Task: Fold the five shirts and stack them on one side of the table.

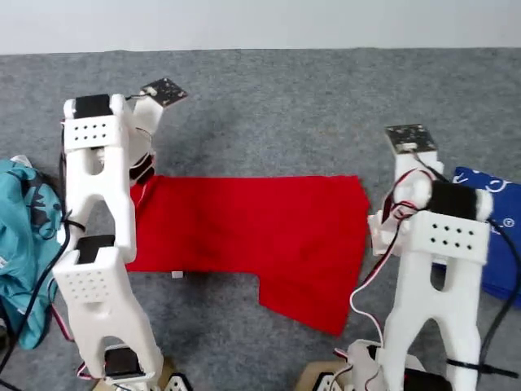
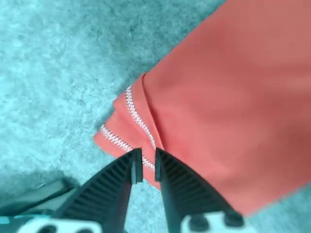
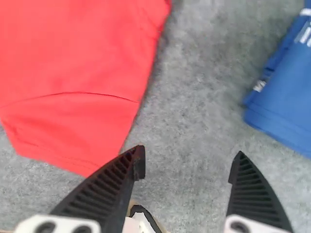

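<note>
High view centre is covered by the red shirt (image 1: 252,236), the left gripper (image 2: 146,162) nearly shut and empty above its hem, the right gripper (image 3: 187,167) spread open.

Grey felt-covered table (image 1: 285,98). Red shirt (image 1: 252,236) spread flat mid-table, partly folded. Folded blue shirt (image 1: 501,244) off the red shirt's right end, apart. Crumpled teal shirt (image 1: 20,244) off its left end.

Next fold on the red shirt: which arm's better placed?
Left. The left end effector is nearly closed and empty above the red shirt at its stitched hem. The right end effector hangs open over bare table between that shirt and the blue shirt.
</note>
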`<act>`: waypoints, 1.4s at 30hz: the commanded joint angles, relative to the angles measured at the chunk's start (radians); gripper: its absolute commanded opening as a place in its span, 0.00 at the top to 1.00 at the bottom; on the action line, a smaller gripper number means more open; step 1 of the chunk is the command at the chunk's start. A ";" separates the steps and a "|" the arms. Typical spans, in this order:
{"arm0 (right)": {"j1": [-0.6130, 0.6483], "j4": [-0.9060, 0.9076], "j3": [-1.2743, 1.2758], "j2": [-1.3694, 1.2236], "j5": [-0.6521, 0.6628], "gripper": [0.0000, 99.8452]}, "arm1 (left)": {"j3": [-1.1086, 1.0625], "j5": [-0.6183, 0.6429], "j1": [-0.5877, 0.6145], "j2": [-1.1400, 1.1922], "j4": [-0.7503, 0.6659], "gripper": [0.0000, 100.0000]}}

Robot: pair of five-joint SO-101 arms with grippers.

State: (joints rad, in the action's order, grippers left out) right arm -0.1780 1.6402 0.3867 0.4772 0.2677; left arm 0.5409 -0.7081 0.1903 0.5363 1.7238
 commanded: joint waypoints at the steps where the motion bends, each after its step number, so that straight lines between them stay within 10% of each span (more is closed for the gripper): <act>1: -0.051 -0.012 -0.008 0.016 -0.012 0.72 | -0.027 0.005 -0.011 -0.081 0.014 0.95; 18: -0.051 -0.004 -0.008 0.016 -0.014 0.72 | -0.067 -0.026 0.015 0.140 -0.279 0.95; 42: 0.033 -0.107 -0.009 -0.027 -0.008 0.72 | -0.062 0.032 -0.061 0.120 -0.334 0.95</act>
State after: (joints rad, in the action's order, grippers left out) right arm -0.2025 1.5789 0.3867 0.4726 0.2677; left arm 0.4519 -0.6897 0.1366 0.7020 1.4062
